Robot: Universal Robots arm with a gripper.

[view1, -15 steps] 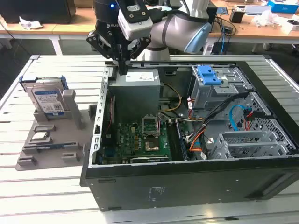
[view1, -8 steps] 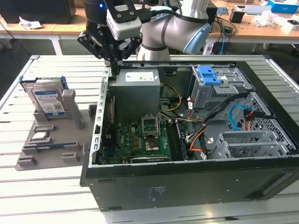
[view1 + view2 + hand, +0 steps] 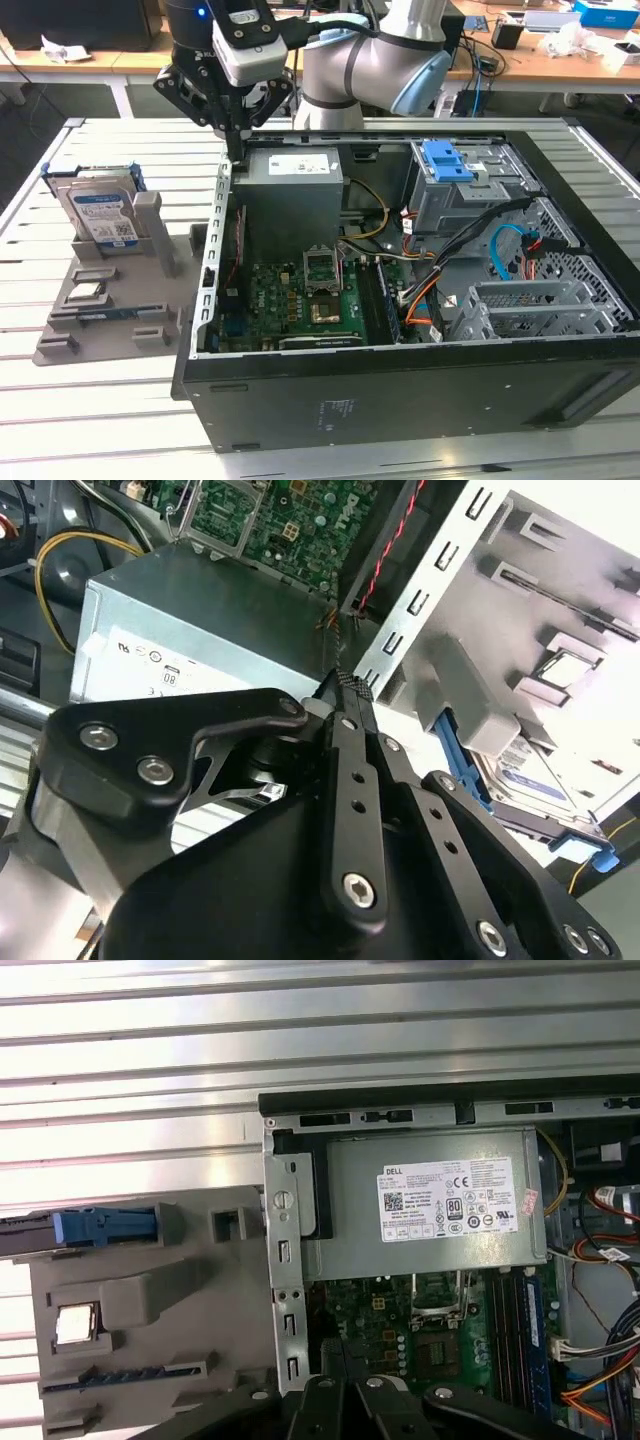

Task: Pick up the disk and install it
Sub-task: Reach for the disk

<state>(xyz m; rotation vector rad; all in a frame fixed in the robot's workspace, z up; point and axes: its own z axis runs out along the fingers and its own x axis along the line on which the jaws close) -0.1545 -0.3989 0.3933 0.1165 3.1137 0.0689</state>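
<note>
Nearest, the open computer case lies on its side on the slatted table, its inside turned upward so the bays can be reached from above. Beside it, towards the table's edge on the exterior view's left, a grey holder keeps loose parts apart in separate slots. The disk stands on edge in the slot at the holder's far edge, label facing out. That pose seems meant to leave its top edge free for a grasp. Farther back, the gripper hangs over the case's far corner beside the power-supply box, well apart from the disk. In the second wrist view its fingers meet at the tips, clenched on nothing. At the case's near edge sits the drive cage, probably the disk's destination.
</note>
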